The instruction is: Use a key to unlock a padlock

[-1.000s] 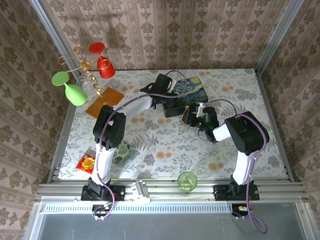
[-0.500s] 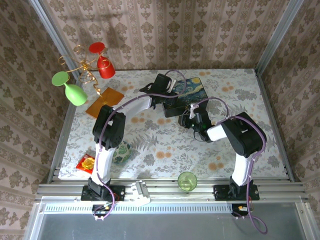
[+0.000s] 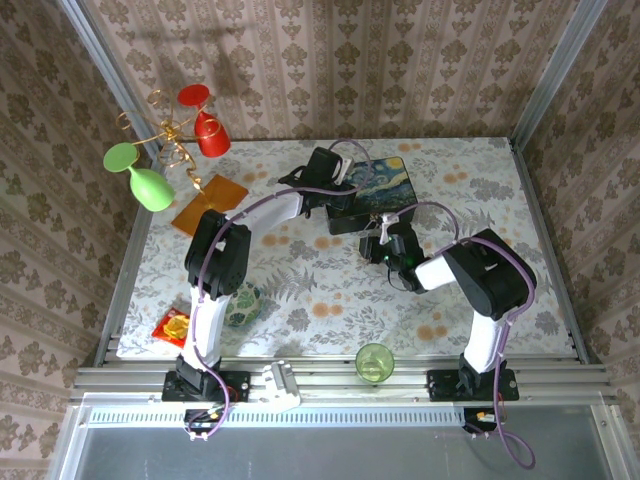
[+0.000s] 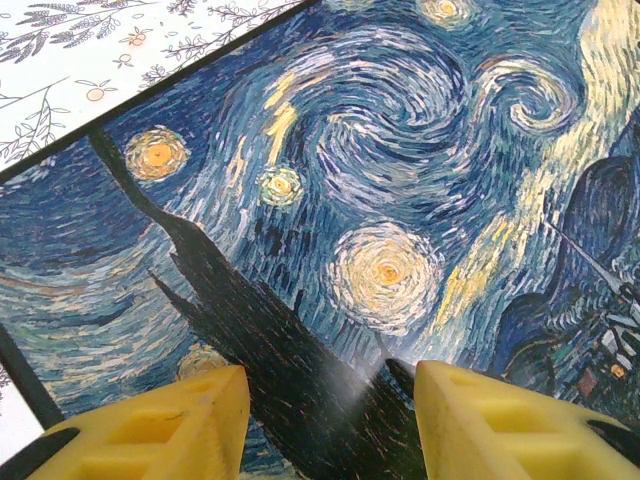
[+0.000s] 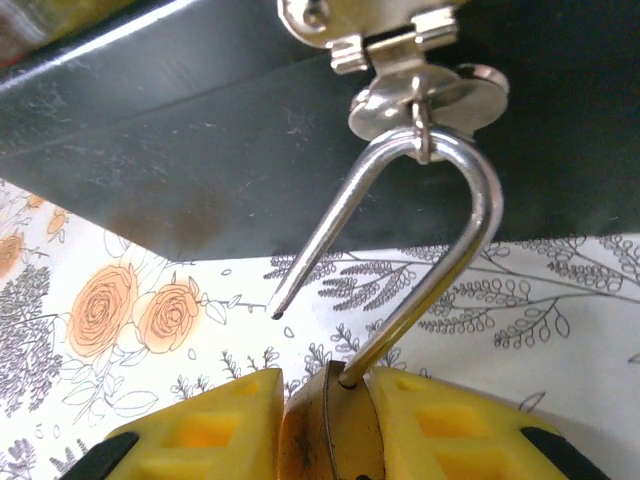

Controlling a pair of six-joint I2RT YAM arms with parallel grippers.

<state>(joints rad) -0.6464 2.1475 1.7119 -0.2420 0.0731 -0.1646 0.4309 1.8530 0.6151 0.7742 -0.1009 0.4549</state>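
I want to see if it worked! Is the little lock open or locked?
Open. One end of the shackle hangs free of the padlock body. The right gripper pinches that body.

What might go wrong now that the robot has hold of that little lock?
The padlock is hooked by its open shackle through the metal ring on the box; a wrong-way pull might snag and drag it. The right hand pinches something small, which might twist or slip.

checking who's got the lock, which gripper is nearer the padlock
Right. The right gripper clamps the padlock, hung from the hasp of the box; the left gripper hangs open over the painted lid, apart from it.
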